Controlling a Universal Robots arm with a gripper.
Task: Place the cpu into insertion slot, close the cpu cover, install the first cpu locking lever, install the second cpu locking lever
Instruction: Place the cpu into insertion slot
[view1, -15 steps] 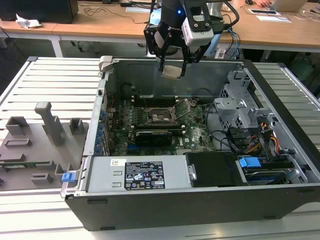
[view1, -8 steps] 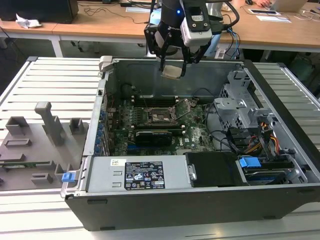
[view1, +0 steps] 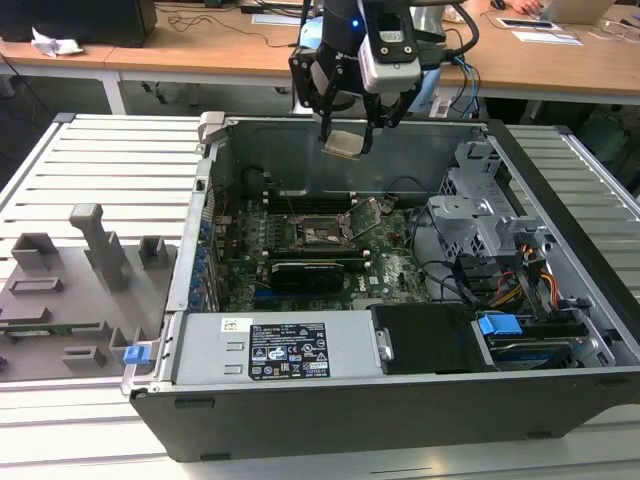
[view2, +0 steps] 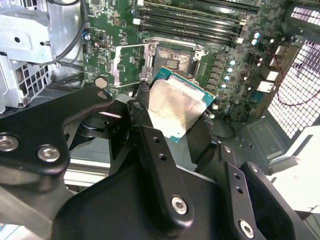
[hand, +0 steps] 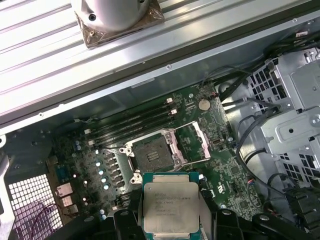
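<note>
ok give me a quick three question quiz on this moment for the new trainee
1. True or false: the cpu already sits in the insertion slot.
2. What does the gripper hold? A) the cpu B) a screwdriver C) nothing
3. Fill in: the cpu cover is flipped ____.

Key: 1 false, it hangs above the case; 2 A; 3 open.

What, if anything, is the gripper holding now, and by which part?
The flat square silver-topped cpu, gripped by two opposite edges between the black fingers.
</note>
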